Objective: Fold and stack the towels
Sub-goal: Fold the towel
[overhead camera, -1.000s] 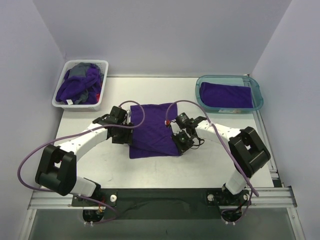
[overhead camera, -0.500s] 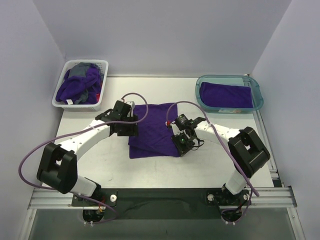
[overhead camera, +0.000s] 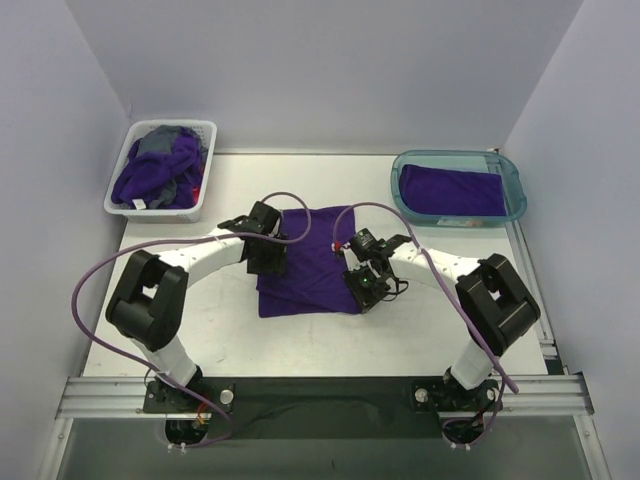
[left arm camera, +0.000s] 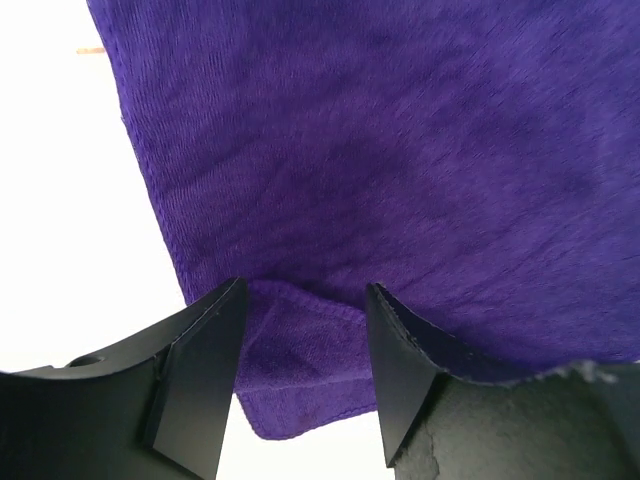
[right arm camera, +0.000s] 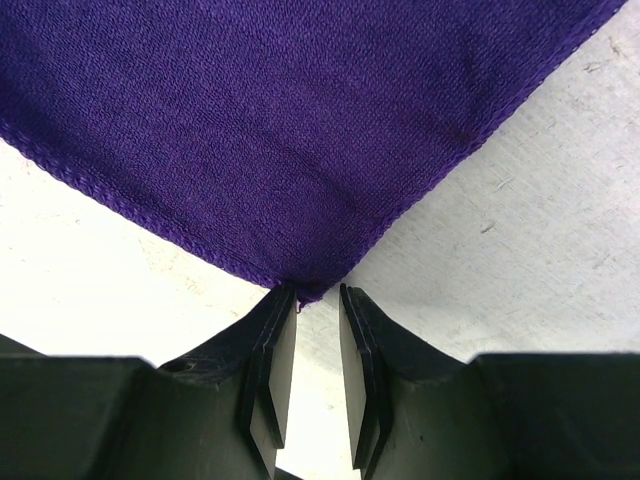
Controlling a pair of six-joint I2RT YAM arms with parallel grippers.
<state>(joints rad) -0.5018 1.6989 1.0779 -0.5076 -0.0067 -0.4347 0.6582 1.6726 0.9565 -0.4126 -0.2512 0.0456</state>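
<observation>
A purple towel (overhead camera: 315, 255) lies spread out on the white table at the centre. My left gripper (overhead camera: 268, 264) hangs over its left edge, open. In the left wrist view its fingers (left arm camera: 205, 360) straddle a folded corner of the towel (left arm camera: 400, 150) without pinching it. My right gripper (overhead camera: 364, 294) sits at the towel's near right corner, its jaws a narrow gap apart. The right wrist view shows the corner of the towel (right arm camera: 280, 120) just touching the fingertips (right arm camera: 318, 292), with bare table showing between the pads. More purple towels (overhead camera: 160, 172) are heaped in the basket, and one folded purple towel (overhead camera: 450, 190) lies in the tray.
The white slotted basket (overhead camera: 150, 212) stands at the back left. A translucent teal tray (overhead camera: 515, 180) stands at the back right. Purple cables loop from both arms above the towel. Walls close in the table on three sides.
The left arm swung rightward, bringing its gripper onto the towel's left edge. The right gripper's jaws parted and let go of the towel's corner.
</observation>
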